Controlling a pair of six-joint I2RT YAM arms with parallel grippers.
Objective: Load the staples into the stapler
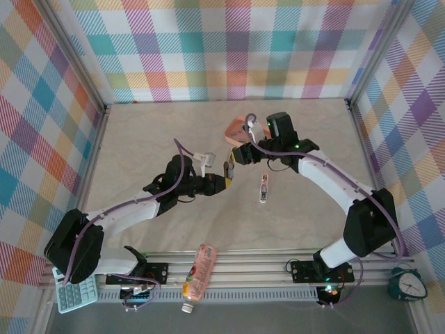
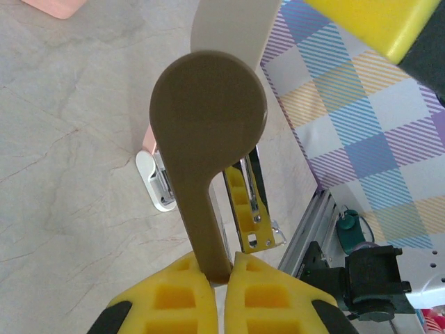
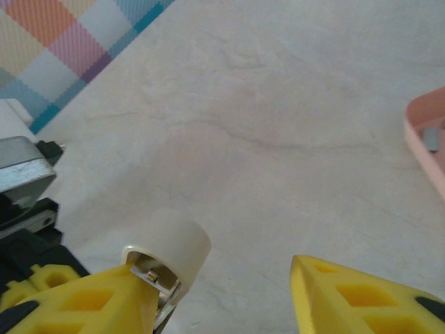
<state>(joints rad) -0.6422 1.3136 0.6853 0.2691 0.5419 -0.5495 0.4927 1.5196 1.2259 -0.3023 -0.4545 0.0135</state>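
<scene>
1. The left gripper [image 2: 221,268], at lower centre of its wrist view, was clamped on the brown stapler [image 2: 208,125], with the yellow magazine [image 2: 245,205] exposed.
2. The right gripper [image 3: 215,268] stood wide and empty.
3. The staples [image 3: 432,138] lay in the pink tray [image 3: 415,129] at the right edge.
4. Probable step: fetching 1 strip. The next move calls for a fine pinch, aligned to the magazine.

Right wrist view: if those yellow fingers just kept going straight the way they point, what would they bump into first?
Probably the table, since the right gripper angles down at it with nothing between. The pink tray lies off to the right, outside that line; depth is hard to judge.
</scene>
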